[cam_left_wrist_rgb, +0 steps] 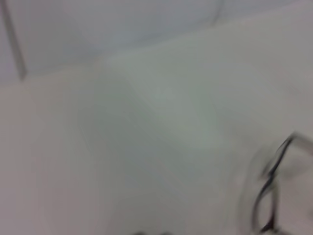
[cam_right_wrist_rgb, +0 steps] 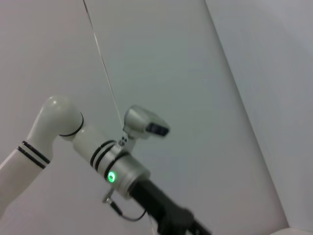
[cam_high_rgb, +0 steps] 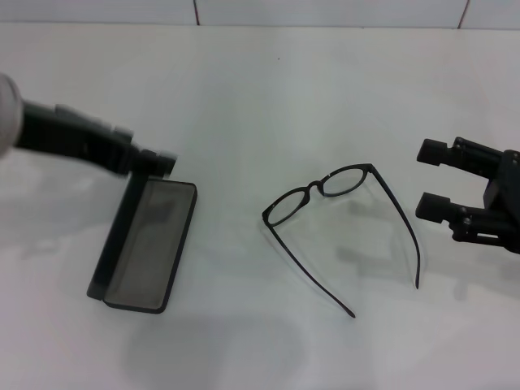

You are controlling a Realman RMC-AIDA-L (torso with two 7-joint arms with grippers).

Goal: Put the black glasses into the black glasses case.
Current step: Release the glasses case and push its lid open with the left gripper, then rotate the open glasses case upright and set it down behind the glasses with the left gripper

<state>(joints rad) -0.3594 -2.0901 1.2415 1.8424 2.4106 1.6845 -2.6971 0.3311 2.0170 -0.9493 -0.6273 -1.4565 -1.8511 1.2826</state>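
Observation:
The black glasses (cam_high_rgb: pixel 314 188) lie unfolded on the white table (cam_high_rgb: pixel 268 97) right of centre, lenses toward the back and temple arms pointing to the front. They show blurred in the left wrist view (cam_left_wrist_rgb: pixel 270 178). The black glasses case (cam_high_rgb: pixel 150 248) lies open at the left, grey lining up, with its lid (cam_high_rgb: pixel 114 236) standing on edge along its left side. My left gripper (cam_high_rgb: pixel 156 162) is in the air, well above the case. My right gripper (cam_high_rgb: pixel 427 179) is open and empty, to the right of the glasses at the table's right side.
A tiled wall (cam_high_rgb: pixel 325 10) runs along the table's back edge. The right wrist view shows my left arm (cam_right_wrist_rgb: pixel 98 152) against the wall.

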